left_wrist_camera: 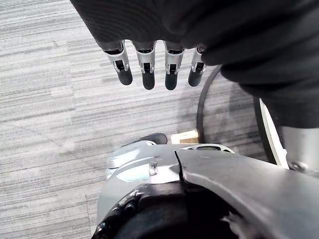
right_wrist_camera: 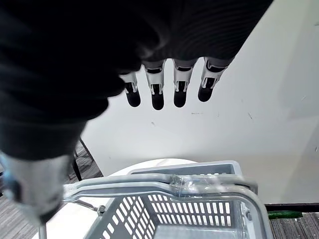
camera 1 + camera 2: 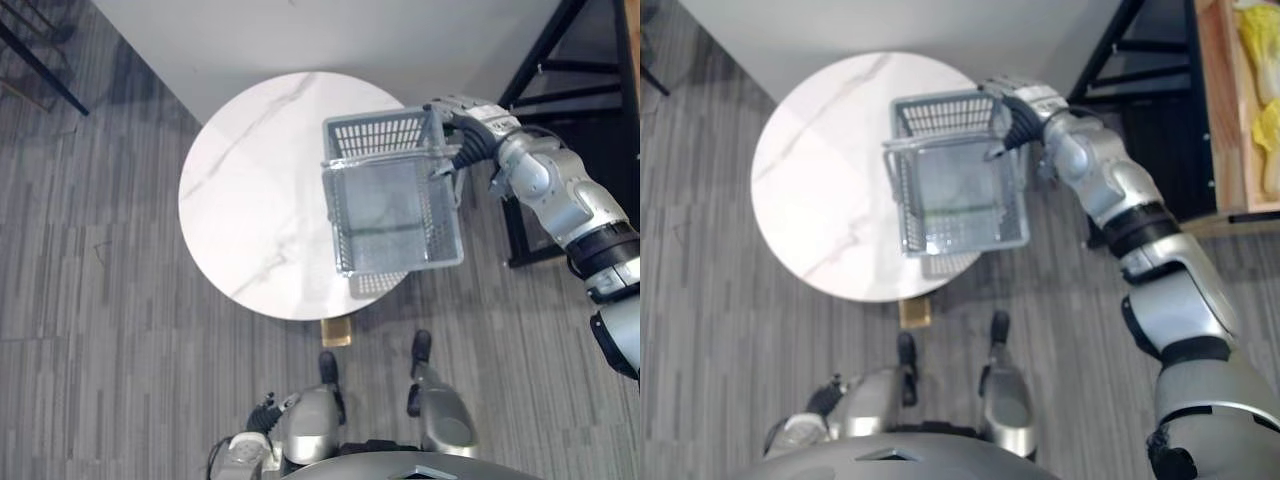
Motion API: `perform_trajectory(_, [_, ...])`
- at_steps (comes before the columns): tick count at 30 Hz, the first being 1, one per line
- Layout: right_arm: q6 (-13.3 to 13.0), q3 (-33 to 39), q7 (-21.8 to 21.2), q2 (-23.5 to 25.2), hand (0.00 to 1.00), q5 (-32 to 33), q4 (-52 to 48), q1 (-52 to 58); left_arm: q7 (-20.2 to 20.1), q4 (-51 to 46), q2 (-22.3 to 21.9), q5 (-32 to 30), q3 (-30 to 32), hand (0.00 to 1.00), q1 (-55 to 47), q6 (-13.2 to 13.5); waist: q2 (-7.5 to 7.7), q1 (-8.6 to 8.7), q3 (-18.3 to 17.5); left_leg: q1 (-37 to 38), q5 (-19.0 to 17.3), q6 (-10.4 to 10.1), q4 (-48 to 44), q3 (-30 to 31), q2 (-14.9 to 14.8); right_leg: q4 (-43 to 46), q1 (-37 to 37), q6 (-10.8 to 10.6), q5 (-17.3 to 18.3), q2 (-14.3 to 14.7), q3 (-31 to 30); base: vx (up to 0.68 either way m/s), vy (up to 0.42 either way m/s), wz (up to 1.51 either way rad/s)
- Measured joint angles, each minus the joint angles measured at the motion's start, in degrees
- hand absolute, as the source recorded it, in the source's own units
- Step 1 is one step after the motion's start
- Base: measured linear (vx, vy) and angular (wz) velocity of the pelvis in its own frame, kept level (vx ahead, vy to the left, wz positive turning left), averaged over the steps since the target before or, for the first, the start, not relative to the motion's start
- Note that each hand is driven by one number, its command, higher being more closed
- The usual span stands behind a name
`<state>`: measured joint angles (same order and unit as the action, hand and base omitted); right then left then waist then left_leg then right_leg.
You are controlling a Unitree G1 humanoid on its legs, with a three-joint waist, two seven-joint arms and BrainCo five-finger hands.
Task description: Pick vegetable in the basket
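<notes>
Watch the basket: it stands at the right edge of the round table and seems to overhang the rim, so a careless pull from your right hand could tip it off. That hand's fingers are straight and hold nothing; the basket's handle runs close beneath them. The basket is empty; leafy vegetables lie on a wooden shelf well apart to the right. Your left hand hangs low, fingers straight
</notes>
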<state>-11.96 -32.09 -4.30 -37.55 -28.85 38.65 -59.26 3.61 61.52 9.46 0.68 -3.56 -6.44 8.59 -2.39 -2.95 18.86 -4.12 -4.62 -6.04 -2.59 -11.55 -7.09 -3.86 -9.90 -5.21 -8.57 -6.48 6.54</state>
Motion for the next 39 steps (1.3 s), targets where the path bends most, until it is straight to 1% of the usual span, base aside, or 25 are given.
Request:
perform_trajectory(1, [0.0, -0.1, 0.0, 0.2, 0.00, -0.5, 1.6, -1.3, 0.0, -0.1, 0.0, 1.1, -0.7, 0.00, 0.2, 0.1, -0.30, -0.33, 0.6, -0.2, 0.0, 0.0, -0.2, 0.2, 0.0, 0.0, 0.0, 0.0, 0.0, 0.0, 0.1, -0.02, -0.006, 0.07])
perform_trajectory(4, [0.1, -0.5, 0.0, 0.5, 0.00, -1.3, 5.1, -3.3, 0.1, -1.1, 0.0, 1.5, -1.7, 0.00, 0.2, 0.2, -1.04, -0.48, 1.1, -1.4, 0.2, 0.1, -0.6, 1.5, -0.1, 0.0, -0.3, 0.0, 0.0, -0.1, 1.1, -0.02, -0.008, 0.19])
perform_trajectory(8, [0.2, -1.3, 0.0, 1.4, 0.00, -2.7, 7.1, -5.3, 0.2, -1.2, 0.1, 1.5, -2.9, 0.00, 0.3, 0.2, -1.40, -1.03, 1.4, -1.9, 0.3, 0.1, -0.6, 1.6, 0.0, 0.0, -0.7, 0.0, 0.0, -0.2, 1.2, 0.00, -0.002, 0.02])
perform_trajectory(11, [0.5, -1.3, 0.1, 2.6, 0.00, -2.8, 7.7, -6.1, 0.5, -1.2, 0.1, 1.6, -3.0, 0.00, 0.4, 0.2, -1.54, -1.07, 1.8, -2.0, 0.3, 0.2, -0.6, 1.7, 0.0, 0.0, -0.7, 0.0, 0.0, -0.2, 1.3, 0.00, 0.000, 0.00])
perform_trajectory(14, [0.6, -1.1, 0.2, 2.7, 0.00, -2.8, 8.4, -6.1, 1.0, -1.2, 0.1, 2.3, -3.4, 0.00, 0.7, 0.2, -1.61, -1.00, 2.3, -2.5, 0.5, 0.2, -0.7, 2.4, 0.2, 0.0, -0.8, 0.0, 0.0, -0.3, 1.8, -0.02, 0.005, 0.11])
perform_trajectory(15, [1.5, -0.9, 0.2, 2.9, 0.00, -2.8, 9.6, -6.1, 1.6, -1.1, 0.1, 3.1, -3.6, 0.00, 1.2, 0.2, -1.75, -1.06, 3.0, -2.8, 0.7, 0.3, -0.7, 2.9, 0.3, 0.0, -0.8, 0.0, 0.0, -0.5, 2.4, -0.04, 0.007, 0.19])
perform_trajectory(19, [1.8, 0.2, 0.5, 4.9, 0.00, -2.8, 10.3, -6.4, 2.5, -0.6, 0.1, 3.1, -4.0, 0.00, 2.0, 0.1, -1.84, -1.17, 3.8, -3.0, 0.9, 0.4, -0.7, 3.1, 0.4, 0.0, -0.8, 0.0, 0.0, -0.7, 2.6, -0.02, 0.009, 0.06])
perform_trajectory(24, [2.0, 0.3, 1.6, 5.0, 0.00, -2.8, 13.8, -7.6, 2.9, -0.5, 0.1, 3.2, -4.1, 0.00, 2.4, 0.1, -1.97, -1.38, 4.1, -3.7, 1.1, 0.4, -0.7, 4.2, 0.6, 0.0, -1.0, 0.0, 0.0, -0.8, 3.3, 0.00, 0.010, 0.10])
perform_trajectory(26, [2.1, 0.6, 2.1, 5.0, 0.00, -2.8, 14.0, -7.9, 3.0, -0.5, 0.2, 3.2, -4.6, 0.00, 2.9, 0.1, -2.24, -1.82, 4.6, -3.8, 1.2, 0.4, -0.7, 4.2, 0.6, 0.0, -1.0, 0.0, 0.0, -0.9, 3.3, 0.00, 0.000, 0.00])
perform_trajectory(28, [2.1, 0.7, 2.4, 5.0, 0.00, -3.0, 14.1, -7.9, 3.2, -0.6, 0.2, 3.2, -5.1, 0.00, 3.0, 0.2, -2.49, -1.89, 4.9, -3.8, 1.3, 0.4, -0.6, 4.4, 0.7, 0.0, -1.0, 0.0, 0.0, -0.9, 3.4, -0.01, 0.011, 0.04])
perform_trajectory(30, [2.1, 1.0, 2.5, 5.0, 0.00, -4.4, 14.2, -8.0, 3.5, -0.6, 0.2, 3.2, -5.2, 0.00, 3.2, 0.2, -2.67, -1.89, 5.5, -3.9, 1.5, 0.4, -0.5, 4.5, 0.7, 0.0, -1.0, 0.0, 0.0, -0.9, 3.5, -0.01, 0.005, 0.02])
perform_trajectory(33, [2.1, 2.8, 2.7, 5.1, 0.00, -4.9, 16.2, -8.4, 3.6, -0.5, 0.3, 3.2, -5.8, 0.00, 3.8, 0.2, -2.85, -2.02, 5.7, -5.0, 1.9, 0.4, -0.4, 4.7, 0.8, 0.1, -2.0, 0.0, 0.0, -1.0, 3.7, -0.02, 0.007, 0.04])
perform_trajectory(35, [2.7, 3.3, 2.7, 5.0, 0.00, -4.9, 17.2, -8.5, 3.9, -0.6, 0.4, 3.2, -6.3, 0.00, 4.1, 0.1, -3.14, -1.93, 5.9, -4.9, 2.5, 0.4, 0.4, 5.0, 0.9, 0.1, -2.2, 0.0, 0.0, -1.1, 4.0, -0.01, 0.003, 0.08])
perform_trajectory(39, [3.1, 4.9, 3.2, 5.0, 0.00, -4.9, 18.3, -8.7, 4.1, -0.7, 0.5, 3.2, -6.9, 0.00, 4.2, 0.1, -3.35, -1.95, 6.0, -5.0, 2.6, 0.4, 0.5, 5.3, 0.9, 0.1, -2.2, 0.0, 0.0, -1.1, 4.2, 0.00, 0.002, 0.02])
